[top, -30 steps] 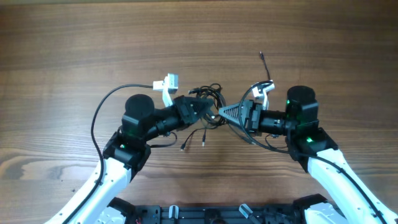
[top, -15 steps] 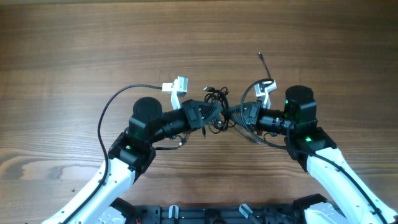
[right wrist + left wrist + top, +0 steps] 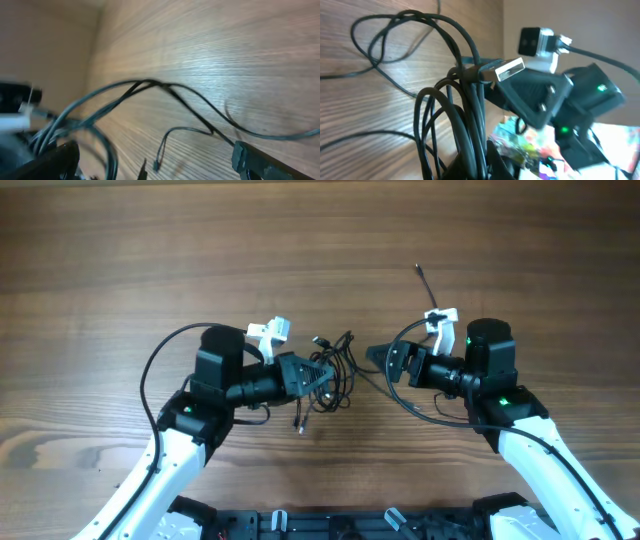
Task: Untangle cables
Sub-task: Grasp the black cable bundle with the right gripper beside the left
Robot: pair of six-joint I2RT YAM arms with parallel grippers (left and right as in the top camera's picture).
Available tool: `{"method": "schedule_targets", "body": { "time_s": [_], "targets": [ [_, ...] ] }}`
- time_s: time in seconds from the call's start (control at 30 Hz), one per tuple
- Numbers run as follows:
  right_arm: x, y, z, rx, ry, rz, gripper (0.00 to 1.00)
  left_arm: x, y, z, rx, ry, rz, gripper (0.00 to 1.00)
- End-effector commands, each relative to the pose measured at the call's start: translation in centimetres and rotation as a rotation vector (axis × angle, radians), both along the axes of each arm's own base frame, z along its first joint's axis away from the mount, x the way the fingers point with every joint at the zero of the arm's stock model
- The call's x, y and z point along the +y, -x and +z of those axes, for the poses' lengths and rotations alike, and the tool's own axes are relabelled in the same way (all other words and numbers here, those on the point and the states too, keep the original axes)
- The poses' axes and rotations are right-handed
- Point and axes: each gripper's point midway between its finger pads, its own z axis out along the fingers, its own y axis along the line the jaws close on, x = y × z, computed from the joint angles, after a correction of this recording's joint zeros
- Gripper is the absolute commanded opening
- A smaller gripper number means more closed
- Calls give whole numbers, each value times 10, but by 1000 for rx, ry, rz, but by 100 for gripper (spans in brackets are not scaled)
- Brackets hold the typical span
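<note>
Nearest: loose plug tip on near side of bundle, over table. Next, left gripper clamped tight on cables, a dark knot of loops mid-table between both arms; silvery USB plug sticks out of bundle. Beside knot, right gripper, jaws spread wide, holding nothing; thin strands run ahead of its fingers. Farthest: one strand end lying apart.

left hand, right hand — 2; cables — 1 knot; table — 1
</note>
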Motion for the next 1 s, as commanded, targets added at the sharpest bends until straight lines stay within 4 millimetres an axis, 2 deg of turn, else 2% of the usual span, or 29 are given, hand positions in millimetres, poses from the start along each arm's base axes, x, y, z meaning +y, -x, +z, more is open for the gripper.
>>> {"method": "schedule_targets", "body": {
  "time_s": [0.0, 0.03, 0.13, 0.3, 0.47, 0.53, 0.57, 0.7, 0.73, 0.77, 0.83, 0.93, 0.97],
  "targets": [
    [-3, 3, -9, 336, -184, -211, 100, -5, 15, 17, 8, 74, -96, 4],
    [7, 12, -3, 482, -296, -217, 100, -5, 15, 17, 0, 73, -101, 4],
    [21, 25, 3, 606, -373, -187, 99, -10, 20, 17, -47, 63, -138, 4],
    [26, 20, -2, 603, -353, -252, 100, -25, 35, 19, -80, 64, -211, 4],
    [35, 5, 27, 529, -457, -233, 97, -42, 48, 15, -101, 36, -246, 4],
    [37, -1, 40, 488, -492, -221, 85, -45, 50, 13, -108, 21, -242, 4],
    [39, -5, 51, 432, -515, -201, 66, -48, 52, 12, -111, 15, -247, 4],
    [41, -10, 69, 340, -542, -162, 10, -52, 53, 7, -115, -19, -230, 4],
    [41, -13, 75, 277, -534, -145, 4, -50, 50, 2, -108, -40, -208, 8],
    [41, -16, 85, 182, -523, -115, 4, -46, 45, -6, -91, -80, -168, 13],
    [44, -15, 112, 3, -526, -28, 4, -33, 35, -28, -51, -186, -73, 33],
    [51, 0, 151, -254, -535, 132, 5, -16, 25, -50, -12, -301, 24, 61],
    [52, 4, 156, -291, -535, 160, 4, -13, 23, -52, -15, -317, 43, 100]
  ]
}}
